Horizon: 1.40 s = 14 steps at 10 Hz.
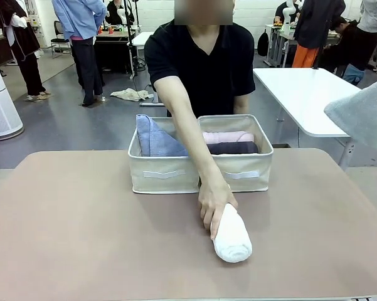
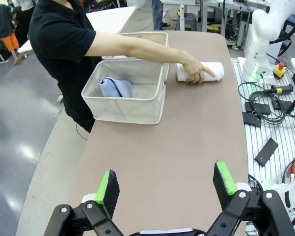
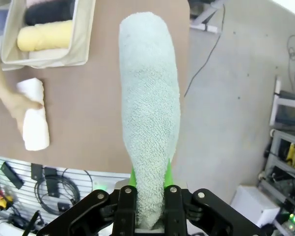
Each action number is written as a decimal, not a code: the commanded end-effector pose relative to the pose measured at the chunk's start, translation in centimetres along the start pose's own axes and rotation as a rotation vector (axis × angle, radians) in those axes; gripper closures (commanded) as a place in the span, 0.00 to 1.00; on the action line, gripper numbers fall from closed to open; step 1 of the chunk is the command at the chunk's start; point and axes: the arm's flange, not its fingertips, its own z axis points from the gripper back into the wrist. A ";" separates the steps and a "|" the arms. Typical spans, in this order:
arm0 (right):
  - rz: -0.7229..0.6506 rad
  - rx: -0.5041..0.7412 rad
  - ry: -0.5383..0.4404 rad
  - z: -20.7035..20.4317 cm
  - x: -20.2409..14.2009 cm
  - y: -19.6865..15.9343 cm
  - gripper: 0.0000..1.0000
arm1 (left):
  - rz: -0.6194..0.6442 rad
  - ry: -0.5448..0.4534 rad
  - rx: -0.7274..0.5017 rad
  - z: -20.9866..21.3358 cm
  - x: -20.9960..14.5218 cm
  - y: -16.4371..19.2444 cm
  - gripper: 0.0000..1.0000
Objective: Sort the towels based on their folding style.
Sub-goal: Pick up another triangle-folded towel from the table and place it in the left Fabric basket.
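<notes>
A person's hand (image 1: 214,207) rests on a white rolled towel (image 1: 232,237) on the table, just in front of two cream bins. The left bin (image 1: 163,177) holds a folded lavender-blue towel (image 1: 153,138). Pink (image 1: 229,136) and dark grey (image 1: 233,148) rolls lie in the right bin (image 1: 249,177), and a yellow roll (image 3: 44,35) is beside them. My right gripper (image 3: 149,184) is shut on a grey-green towel (image 3: 149,98), which hangs off the table's right side (image 1: 364,113). My left gripper (image 2: 167,184) is open above the near table, far from the bins (image 2: 127,105).
The person stands at the far side, one arm reaching over the bins. A white table (image 1: 304,94) stands behind on the right. The right arm's base (image 2: 262,34), cables and small tools (image 2: 265,105) lie along the table's near side. Open brown tabletop (image 1: 81,232) lies to the left.
</notes>
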 end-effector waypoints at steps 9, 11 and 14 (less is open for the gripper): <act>0.061 0.033 0.078 -1.8 -4.3 -3.6 0.81 | -0.007 -0.004 -0.005 0.2 0.1 -0.2 0.00; -0.103 0.033 0.050 -1.0 -12.3 -9.0 0.81 | -0.007 -0.004 -0.005 0.2 0.1 -0.2 0.00; -0.075 0.051 0.049 -1.3 -14.1 -9.5 0.81 | -0.007 -0.004 -0.005 0.2 0.1 -0.2 0.00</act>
